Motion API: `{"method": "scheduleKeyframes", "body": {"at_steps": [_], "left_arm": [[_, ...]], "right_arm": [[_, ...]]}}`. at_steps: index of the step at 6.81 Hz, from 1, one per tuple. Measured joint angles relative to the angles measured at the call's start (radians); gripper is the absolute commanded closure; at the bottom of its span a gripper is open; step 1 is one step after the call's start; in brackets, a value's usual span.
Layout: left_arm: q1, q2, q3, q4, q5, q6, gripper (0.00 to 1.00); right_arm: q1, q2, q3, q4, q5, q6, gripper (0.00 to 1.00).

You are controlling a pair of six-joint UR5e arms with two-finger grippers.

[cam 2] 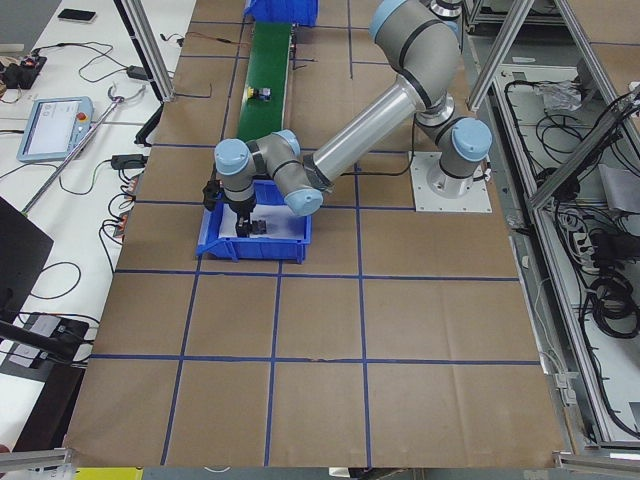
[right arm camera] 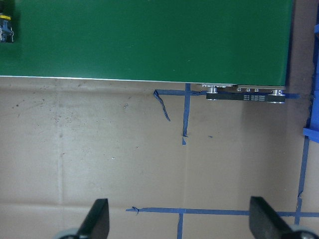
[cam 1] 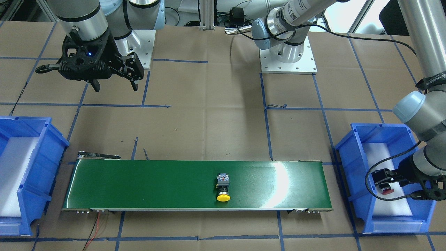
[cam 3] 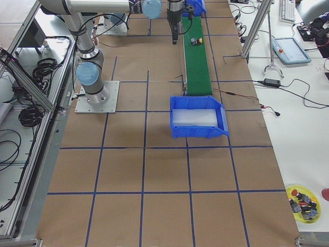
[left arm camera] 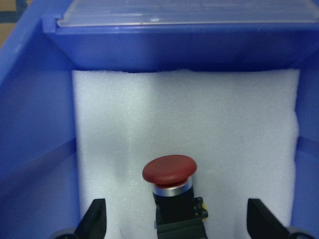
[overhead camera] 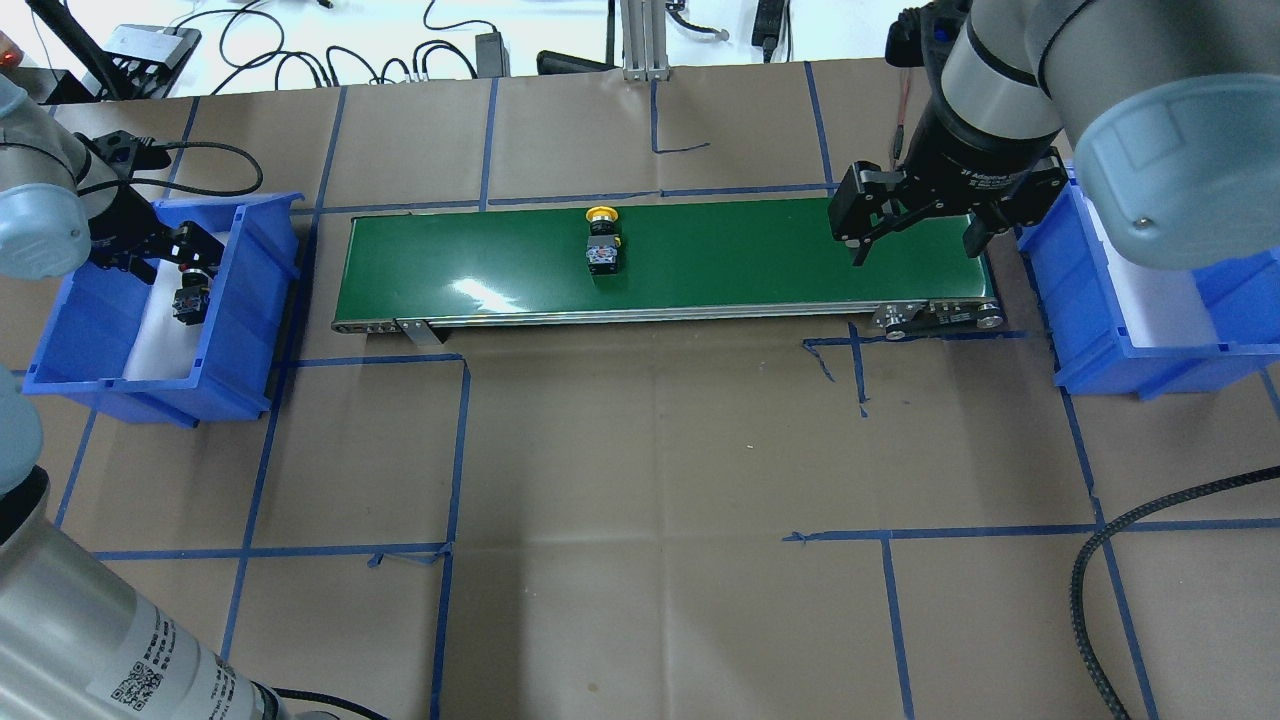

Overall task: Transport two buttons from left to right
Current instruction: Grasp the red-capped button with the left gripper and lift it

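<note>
The yellow-capped button (cam 1: 223,190) (overhead camera: 601,240) lies on its side near the middle of the green conveyor belt (cam 1: 146,184) (overhead camera: 470,250). It shows at the left edge of the right wrist view (right arm camera: 5,27). The red-capped button (left arm camera: 169,179) (cam 1: 386,190) (overhead camera: 188,300) rests on white foam in the blue bin (overhead camera: 240,330) (cam 1: 352,157) on my left. My left gripper (left arm camera: 177,221) (overhead camera: 188,285) is low inside that bin. It is open, with a finger well clear on each side of the red button. My right gripper (overhead camera: 917,250) (cam 1: 115,89) (right arm camera: 179,224) hangs open and empty by the belt's right end.
A second blue bin (overhead camera: 1100,330) (cam 1: 35,167) with white foam stands past the belt's right end, under my right arm. The arm base plates (cam 1: 287,57) sit behind the belt. Cables trail at the table's far edge (overhead camera: 440,50). A yellow dish of spare parts (cam 3: 303,198) lies on the table's edge.
</note>
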Motion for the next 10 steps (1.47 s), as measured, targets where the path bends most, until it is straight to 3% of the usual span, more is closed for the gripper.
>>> {"method": "scheduleKeyframes", "body": {"at_steps": [2,4,5,6,8,10], "left_arm": [[-0.002,-0.003,-0.011,0.013,-0.002,-0.003,0.21],[-0.003,-0.002,-0.014,0.014,-0.006,-0.004,0.64],[-0.003,-0.002,-0.014,0.013,-0.004,-0.003,0.80],[-0.003,-0.001,-0.013,0.011,-0.002,-0.003,0.89],[-0.005,0.001,-0.005,-0.006,-0.003,-0.004,0.90],[-0.005,0.044,0.038,-0.100,-0.001,-0.002,0.90]], "right_arm": [[0.000,0.000,0.000,0.000,0.000,0.000,0.00],[0.000,0.000,0.000,0.000,0.000,0.000,0.00],[0.000,0.000,0.000,0.000,0.000,0.000,0.00],[0.000,0.000,0.000,0.000,0.001,0.000,0.00],[0.000,0.000,0.000,0.000,0.000,0.000,0.00],[0.000,0.000,0.000,0.000,0.000,0.000,0.00]]}}
